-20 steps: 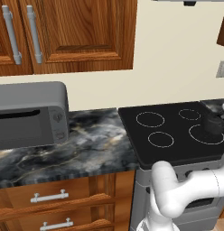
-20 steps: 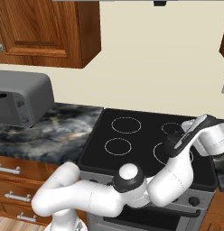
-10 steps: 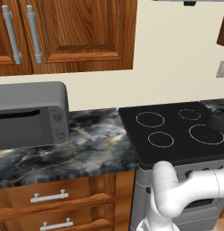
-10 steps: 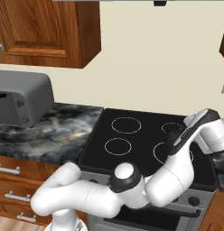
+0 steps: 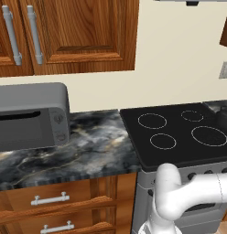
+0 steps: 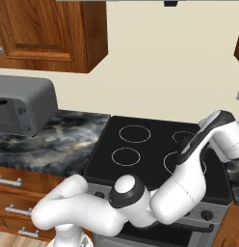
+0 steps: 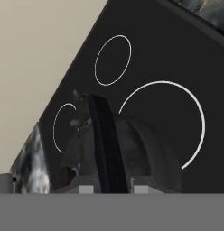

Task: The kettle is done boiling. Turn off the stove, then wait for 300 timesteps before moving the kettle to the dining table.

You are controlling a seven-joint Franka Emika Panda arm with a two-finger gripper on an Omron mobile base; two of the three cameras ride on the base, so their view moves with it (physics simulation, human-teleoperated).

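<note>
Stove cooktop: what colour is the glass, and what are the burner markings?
Black glass stove cooktop with four thin white burner rings; clearest in the left base view.

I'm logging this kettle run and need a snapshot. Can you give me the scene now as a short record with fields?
kettle: dark, rounded, right under the hand camera, handle band between the fingertips
claw: shut on kettle handle
stove: black glass cooktop, four white burner rings, none covered in the left base view
microwave: grey, on the marbled counter left of the stove
arm: reaches over the stove's right side
</note>
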